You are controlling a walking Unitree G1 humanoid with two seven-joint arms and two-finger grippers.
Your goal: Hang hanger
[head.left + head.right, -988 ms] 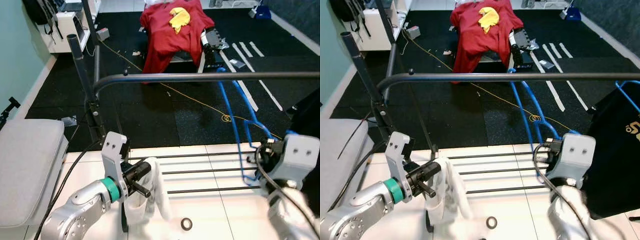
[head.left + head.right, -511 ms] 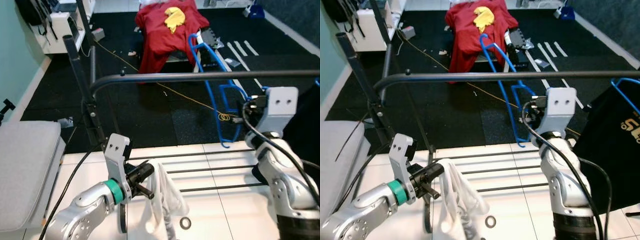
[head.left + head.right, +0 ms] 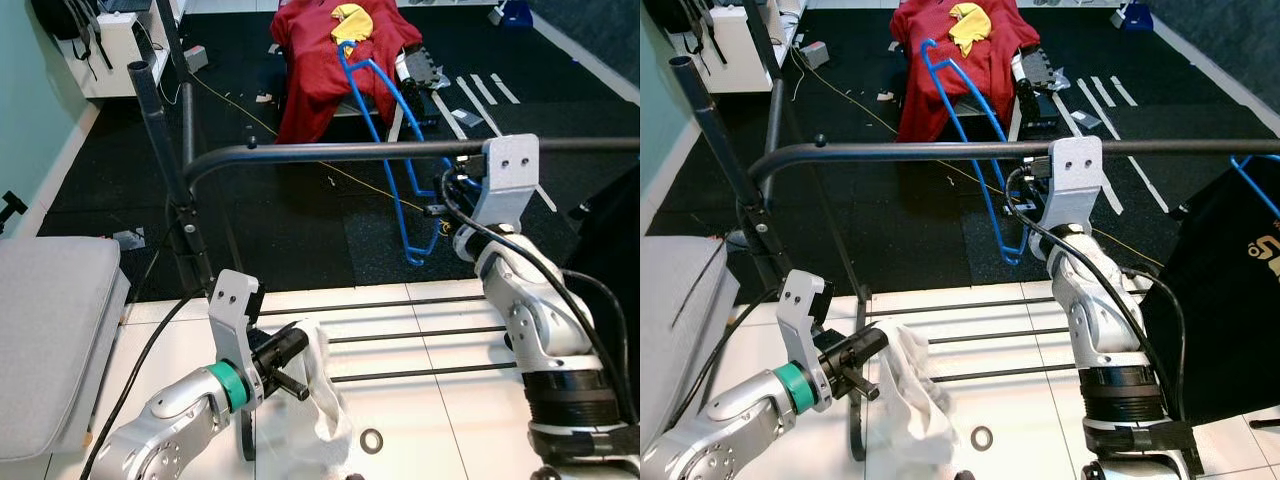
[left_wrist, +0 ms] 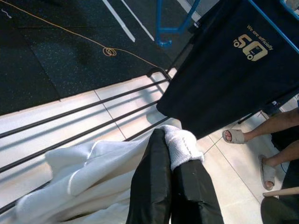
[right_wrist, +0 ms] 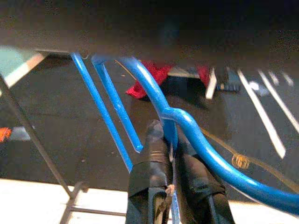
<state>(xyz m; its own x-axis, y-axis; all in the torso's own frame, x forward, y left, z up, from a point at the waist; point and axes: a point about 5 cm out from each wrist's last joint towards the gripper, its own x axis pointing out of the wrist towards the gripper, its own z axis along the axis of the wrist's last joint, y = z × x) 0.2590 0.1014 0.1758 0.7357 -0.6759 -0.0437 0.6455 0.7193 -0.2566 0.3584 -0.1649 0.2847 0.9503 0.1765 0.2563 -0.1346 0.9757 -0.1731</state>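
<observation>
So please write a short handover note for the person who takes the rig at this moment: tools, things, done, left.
Right tool: shut on the blue hanger, raised just below the black rail.
Left tool: shut on the white cloth, low over the white tiles.
Done: hanger lifted to rail height, held sideways.
Left: hook it over the rail and release. A black shirt on another blue hanger is at the rail's right end.

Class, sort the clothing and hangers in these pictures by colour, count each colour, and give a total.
Blue: 2, the hanger held by the right gripper and a hanger carrying the black shirt.
Red: 1, garment.
White: 1, cloth.
Black: 1, shirt.
Yellow: 1, cloth.
Total: 6
</observation>
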